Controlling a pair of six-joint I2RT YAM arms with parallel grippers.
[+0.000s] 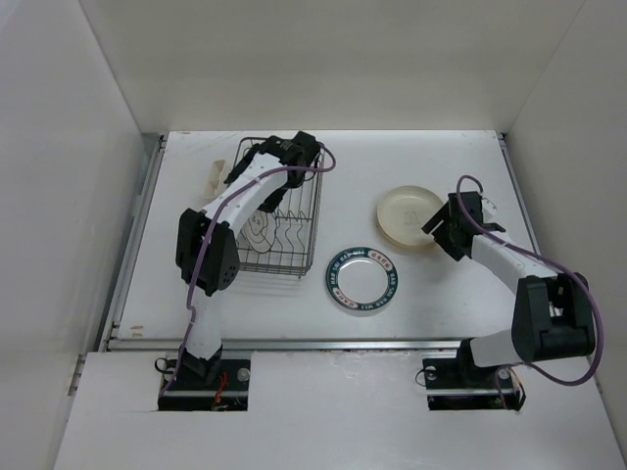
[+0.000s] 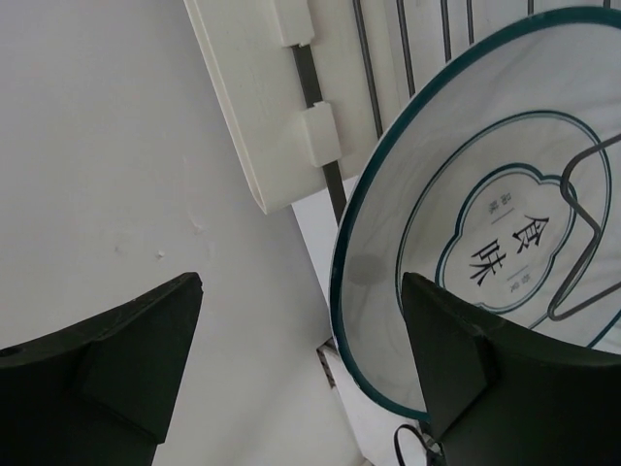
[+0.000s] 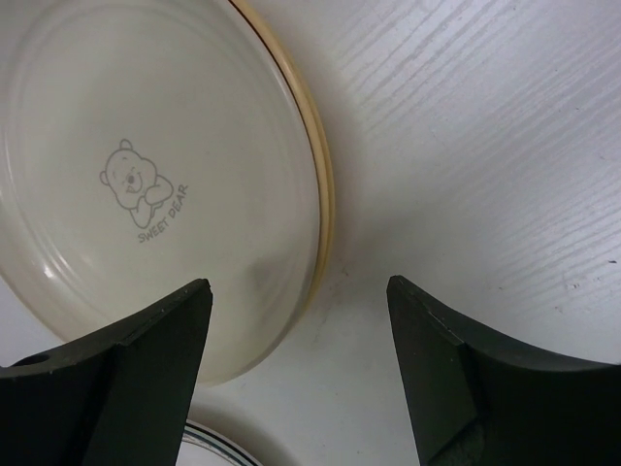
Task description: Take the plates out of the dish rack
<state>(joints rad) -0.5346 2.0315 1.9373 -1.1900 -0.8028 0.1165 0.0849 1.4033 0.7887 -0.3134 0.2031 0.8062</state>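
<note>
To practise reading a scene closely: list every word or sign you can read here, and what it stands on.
"SWEET DEAR": on the tan plate, under a bear drawing.
"食味": centre of the teal-rimmed plate in the dish rack; smaller characters beside it are too small to read.
Rim lettering on the ringed plate lying flat: too small to read.

Plates counted: 3. One was a tan plate with a bear print. Two were white with teal: ring plate and motif plate. By place: 2 lay flat on the table, 1 sat in the rack. Racks: 1. Arms: 2, left arm and right arm. Grippers: 2, left gripper and right gripper, two fingers each, 4 in total. Cream strip beside the rack: 1.
</note>
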